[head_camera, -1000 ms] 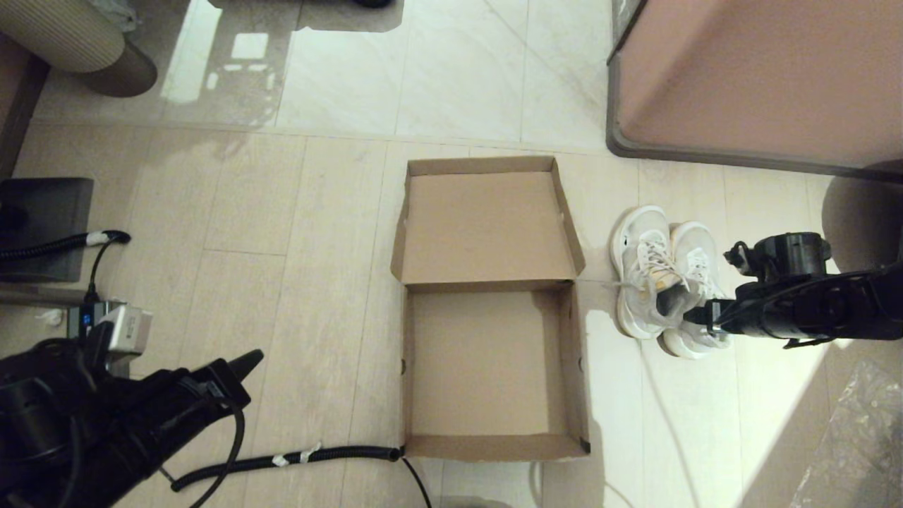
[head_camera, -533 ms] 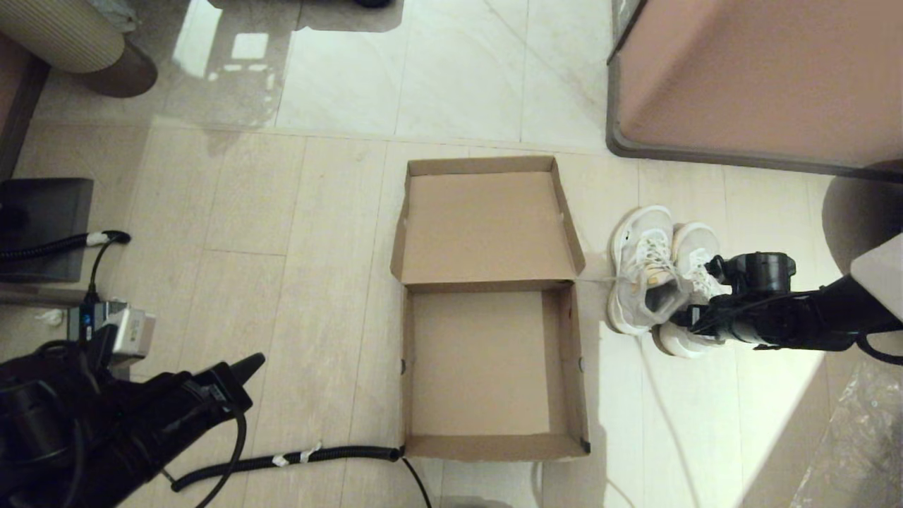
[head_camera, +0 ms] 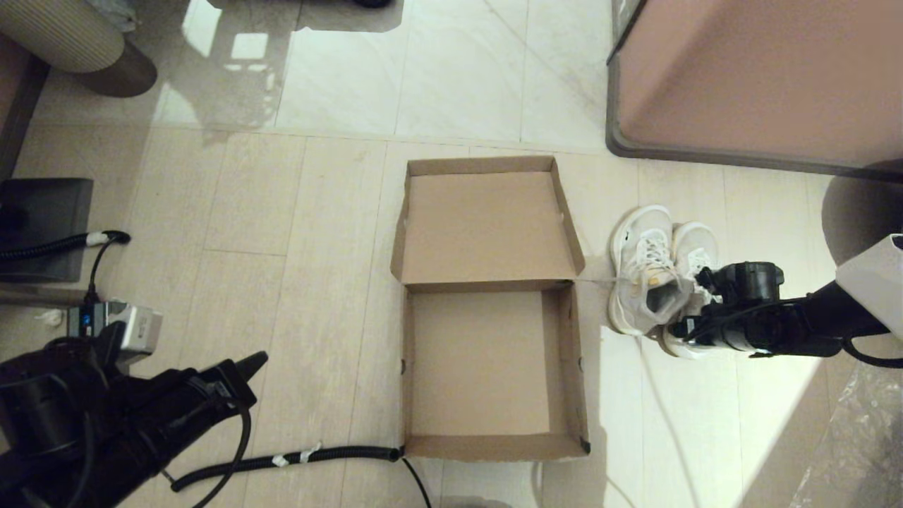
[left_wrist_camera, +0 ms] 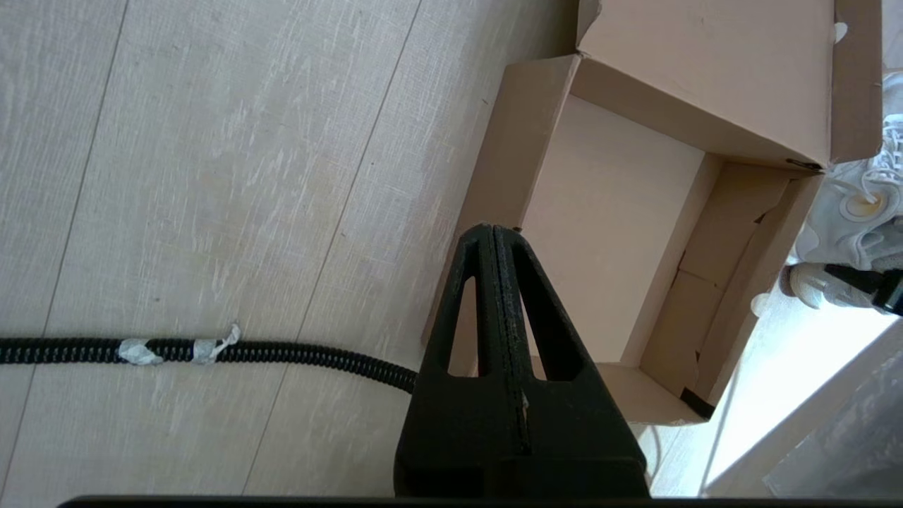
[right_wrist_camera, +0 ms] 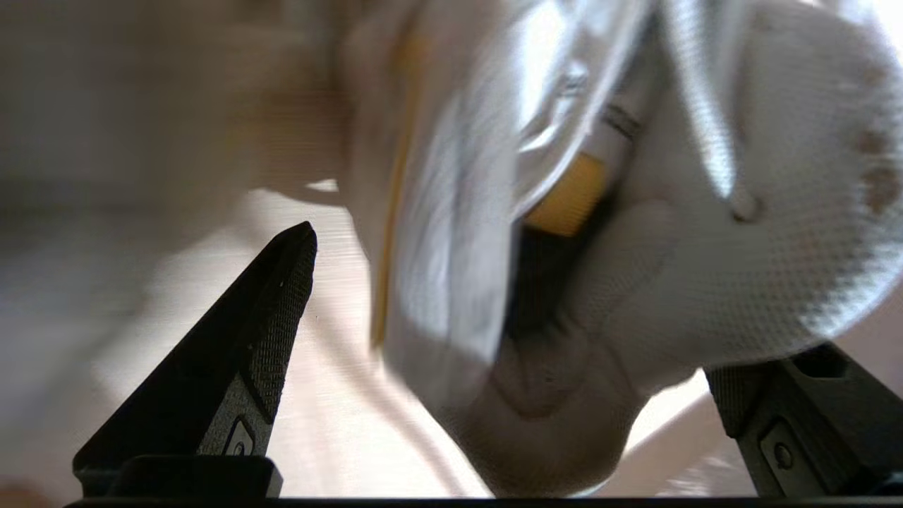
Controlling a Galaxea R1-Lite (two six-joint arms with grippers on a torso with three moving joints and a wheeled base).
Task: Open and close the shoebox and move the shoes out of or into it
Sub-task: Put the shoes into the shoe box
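The right gripper, fingers spread wide, straddles the heels of the white sneakers, apparently to lift both into the open shoebox beside it.

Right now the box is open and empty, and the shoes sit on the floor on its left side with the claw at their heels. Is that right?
Almost. The box is open and empty, but the shoes sit on the floor on its right side, not its left. The head view shows this. The right gripper is at their heels, open, as the right wrist view shows.
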